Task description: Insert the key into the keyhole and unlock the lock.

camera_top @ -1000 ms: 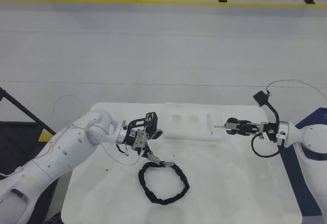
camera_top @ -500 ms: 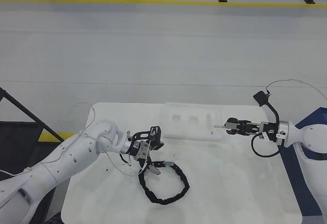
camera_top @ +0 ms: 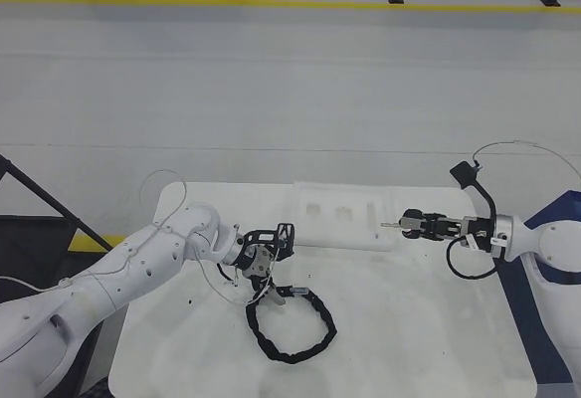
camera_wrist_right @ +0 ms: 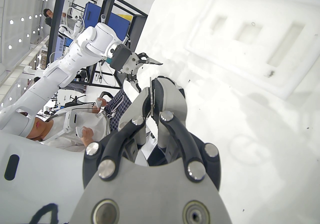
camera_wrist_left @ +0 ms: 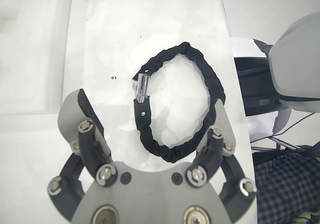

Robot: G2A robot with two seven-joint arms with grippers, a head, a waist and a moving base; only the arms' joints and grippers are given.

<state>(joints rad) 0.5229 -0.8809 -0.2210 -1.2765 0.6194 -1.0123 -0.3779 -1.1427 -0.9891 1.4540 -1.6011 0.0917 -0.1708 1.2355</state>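
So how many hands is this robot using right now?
2. The left hand is open, just above the black chain lock on the table. The right hand is farther off, shut on the key.

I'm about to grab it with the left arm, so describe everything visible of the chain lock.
The chain lock is a closed loop in a wrinkled black fabric sleeve, lying flat on the white table. A shiny metal cylinder joins its two ends, with a small rivet in each sleeve end. The open left gripper hangs above it, one of its fingers on each side of the cylinder; contact cannot be told.
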